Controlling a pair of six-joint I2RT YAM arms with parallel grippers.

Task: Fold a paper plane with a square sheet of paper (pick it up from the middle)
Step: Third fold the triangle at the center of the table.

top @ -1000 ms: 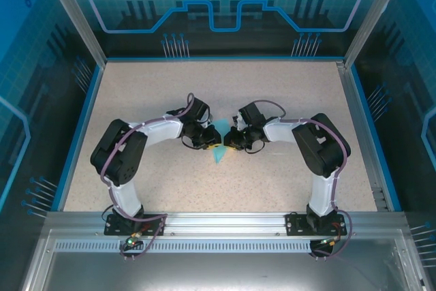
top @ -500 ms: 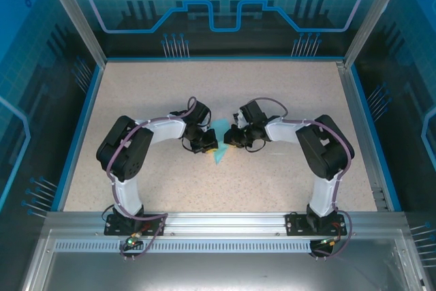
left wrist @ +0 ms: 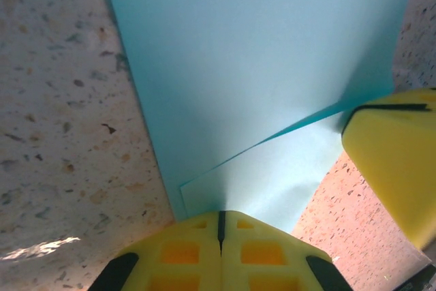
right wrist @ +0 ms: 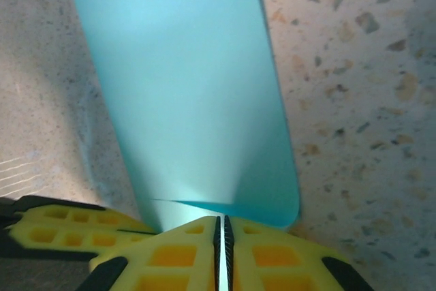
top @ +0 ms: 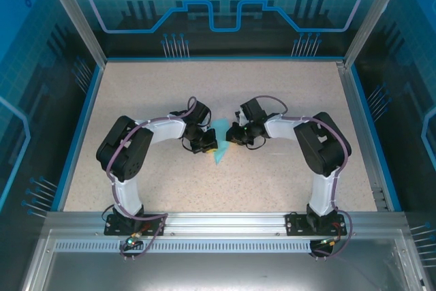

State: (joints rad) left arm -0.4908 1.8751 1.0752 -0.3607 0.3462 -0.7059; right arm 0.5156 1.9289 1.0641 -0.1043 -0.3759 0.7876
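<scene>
The light cyan sheet of paper (top: 219,142) lies folded and narrow at mid-table, between my two grippers. My left gripper (top: 210,146) is shut on its near edge; the paper (left wrist: 259,66) fans out ahead of the closed left gripper (left wrist: 220,212), with a folded layer (left wrist: 272,182) on top. My right gripper (top: 232,141) is slightly open at the opposite edge. In the right wrist view a thin strip of paper (right wrist: 184,86) runs between the nearly closed jaws of the right gripper (right wrist: 221,217). The right gripper's yellow finger (left wrist: 395,161) shows beside the paper in the left wrist view.
The speckled beige table (top: 272,93) is bordered by a blue rim (top: 82,120) and transparent blue walls. An aluminium rail (top: 225,221) runs along the near edge where both arm bases are bolted.
My left gripper has closed onto the paper's edge, and its elbow has swung slightly forward. The right gripper has edged a little towards the far side, its jaws slightly open around the paper.
</scene>
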